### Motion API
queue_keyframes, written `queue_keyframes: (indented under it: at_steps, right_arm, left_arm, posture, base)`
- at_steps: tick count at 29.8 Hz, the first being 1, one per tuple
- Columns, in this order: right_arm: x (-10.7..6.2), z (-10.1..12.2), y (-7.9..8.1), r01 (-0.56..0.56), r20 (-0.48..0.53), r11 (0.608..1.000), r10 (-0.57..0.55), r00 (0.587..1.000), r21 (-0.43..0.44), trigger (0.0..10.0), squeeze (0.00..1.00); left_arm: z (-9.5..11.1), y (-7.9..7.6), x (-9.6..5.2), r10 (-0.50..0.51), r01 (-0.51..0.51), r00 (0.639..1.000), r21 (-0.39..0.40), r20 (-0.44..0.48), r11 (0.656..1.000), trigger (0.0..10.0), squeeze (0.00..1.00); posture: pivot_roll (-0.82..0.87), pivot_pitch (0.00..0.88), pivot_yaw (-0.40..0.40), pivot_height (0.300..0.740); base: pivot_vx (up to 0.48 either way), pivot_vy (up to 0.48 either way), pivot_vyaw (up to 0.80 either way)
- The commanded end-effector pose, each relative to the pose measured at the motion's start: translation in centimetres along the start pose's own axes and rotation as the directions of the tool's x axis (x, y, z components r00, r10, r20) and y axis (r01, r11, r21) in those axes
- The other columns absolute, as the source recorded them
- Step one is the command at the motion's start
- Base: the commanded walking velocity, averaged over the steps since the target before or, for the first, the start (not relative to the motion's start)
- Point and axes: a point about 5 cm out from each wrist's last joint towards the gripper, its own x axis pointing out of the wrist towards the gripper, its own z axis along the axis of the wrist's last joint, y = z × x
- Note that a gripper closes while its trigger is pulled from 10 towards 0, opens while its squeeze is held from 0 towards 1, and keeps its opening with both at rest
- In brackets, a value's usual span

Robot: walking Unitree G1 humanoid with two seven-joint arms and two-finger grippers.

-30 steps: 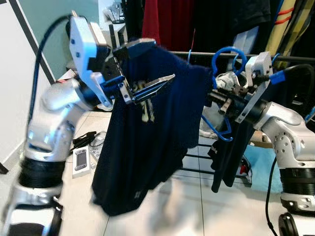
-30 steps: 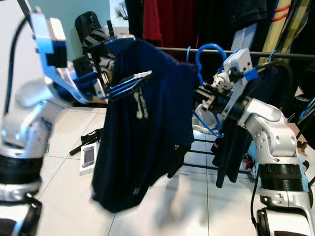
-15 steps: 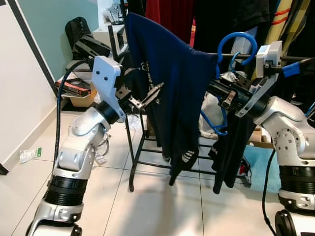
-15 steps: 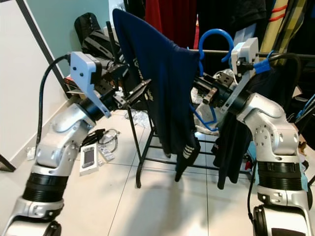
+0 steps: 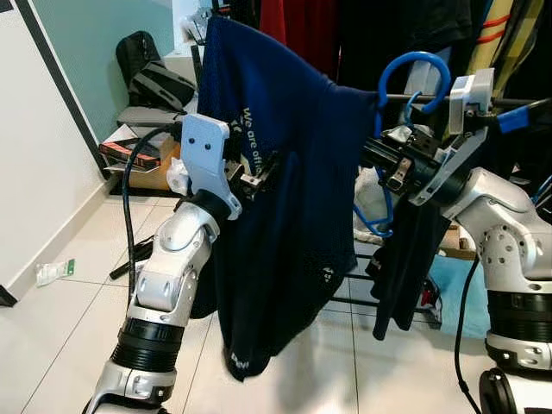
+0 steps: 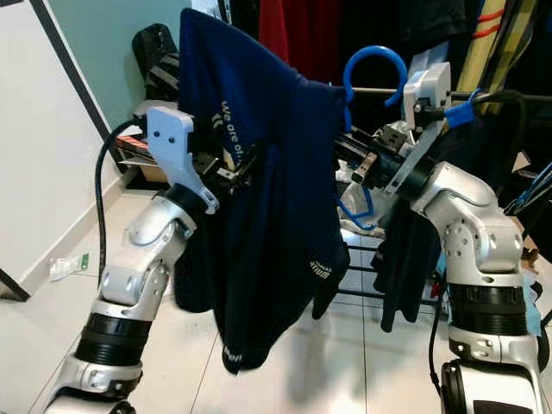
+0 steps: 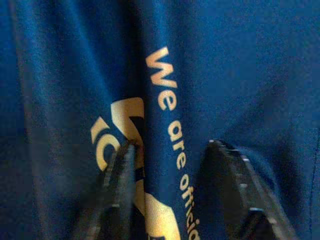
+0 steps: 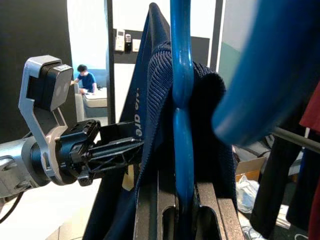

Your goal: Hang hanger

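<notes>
Pale tiled floor (image 5: 78, 293), small packet (image 5: 52, 272) near wall

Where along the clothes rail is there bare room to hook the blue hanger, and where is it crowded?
Bare rail shows just beside the blue hanger hook, between the navy shirt and the right gripper. Past the right arm, dark garments and striped clothes crowd it. The left gripper presses into the shirt.

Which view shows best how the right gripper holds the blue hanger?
The right wrist view: the hanger runs straight down between the right gripper's fingers, with the shirt collar draped over it. The eye views show the hook curving above the rail, but the grip itself is small and partly hidden.
</notes>
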Motion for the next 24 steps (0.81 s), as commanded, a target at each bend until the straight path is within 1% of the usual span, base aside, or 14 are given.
queue_keyframes:
  at_steps: [1,4,6,12,14,15,16,17,18,20,21,22,24]
  right_arm:
    - [0.7,1.2,0.7,-0.046,0.051,0.999,0.047,0.998,-0.024,10.0,0.00]
    - [0.7,1.1,0.6,-0.036,0.041,0.999,0.037,0.998,-0.025,10.0,0.00]
    - [0.7,0.5,0.1,0.012,0.014,1.000,-0.012,1.000,-0.027,10.0,0.00]
    - [0.7,0.1,-0.3,0.053,-0.005,0.998,-0.053,0.999,-0.029,10.0,0.00]
    - [0.7,-0.1,-1.3,0.131,-0.026,0.991,-0.132,0.991,-0.034,10.0,0.00]
    - [0.7,-0.1,-1.3,0.131,-0.026,0.991,-0.132,0.991,-0.034,10.0,0.00]
    - [0.7,-0.1,-1.7,0.170,-0.035,0.985,-0.171,0.985,-0.037,10.0,0.00]
    - [0.7,-0.1,-1.7,0.170,-0.035,0.985,-0.171,0.985,-0.037,10.0,0.00]
    - [0.6,-0.3,-2.2,0.205,-0.045,0.978,-0.206,0.977,-0.037,10.0,0.00]
    - [0.6,-0.3,-2.2,0.205,-0.045,0.978,-0.206,0.977,-0.037,10.0,0.00]
    - [0.5,-0.5,-2.5,0.236,-0.060,0.971,-0.238,0.969,-0.038,10.0,0.00]
    - [0.5,-0.5,-2.5,0.236,-0.060,0.971,-0.238,0.969,-0.038,10.0,0.00]
    - [0.2,-1.2,-3.5,0.328,-0.105,0.943,-0.332,0.938,-0.047,10.0,0.00]
  left_arm:
    - [-0.5,0.1,-0.2,0.013,-0.013,1.000,0.009,-0.019,1.000,0.0,0.00]
    - [-0.4,0.3,-0.3,0.025,-0.025,1.000,0.017,-0.015,1.000,0.0,0.00]
    - [-0.1,0.8,-0.3,0.052,-0.051,0.999,0.042,-0.007,0.998,0.0,0.00]
    - [0.0,0.9,-0.3,0.062,-0.061,0.998,0.052,-0.004,0.997,0.0,0.00]
    - [0.1,0.6,-0.3,0.055,-0.055,0.999,0.047,0.002,0.997,0.0,0.00]
    - [0.1,0.6,-0.3,0.055,-0.055,0.999,0.047,0.002,0.997,0.0,0.00]
    - [0.2,0.4,-0.3,0.046,-0.047,0.999,0.043,0.010,0.998,0.0,0.00]
    - [0.2,0.4,-0.3,0.046,-0.047,0.999,0.043,0.010,0.998,0.0,0.00]
    - [0.3,0.2,-0.2,0.037,-0.038,0.999,0.040,0.016,0.998,0.0,0.00]
    - [0.3,0.2,-0.2,0.037,-0.038,0.999,0.040,0.016,0.998,0.0,0.00]
    - [0.4,0.0,-0.2,0.025,-0.025,0.999,0.032,0.024,0.999,0.0,0.00]
    - [0.4,0.0,-0.2,0.025,-0.025,0.999,0.032,0.024,0.999,0.0,0.00]
    - [0.9,-1.0,0.0,-0.044,0.045,0.997,-0.004,0.059,0.999,0.0,0.00]
  posture:
    - [-0.08,0.000,0.041,0.740]
    - [-0.08,0.000,0.041,0.740]
    - [-0.08,0.000,0.038,0.740]
    - [-0.07,0.000,0.035,0.740]
    - [-0.08,0.000,0.034,0.740]
    - [-0.08,0.000,0.034,0.740]
    - [-0.08,0.000,0.034,0.740]
    - [-0.08,0.000,0.034,0.740]
    - [-0.08,0.000,0.034,0.740]
    - [-0.08,0.000,0.034,0.740]
    - [-0.08,0.000,0.034,0.740]
    - [-0.08,0.000,0.034,0.740]
    - [-0.07,0.000,0.031,0.740]
  base:
    - [0.000,0.000,0.00]
    - [0.000,0.000,0.00]
    - [0.000,0.000,0.00]
    - [0.000,0.000,0.00]
    - [0.000,0.000,0.00]
    - [0.000,0.000,0.00]
    - [0.000,0.000,0.00]
    - [0.000,0.000,0.00]
    - [0.000,0.000,0.00]
    - [0.000,0.000,0.00]
    - [0.000,0.000,0.00]
    - [0.000,0.000,0.00]
    - [0.000,0.000,0.00]
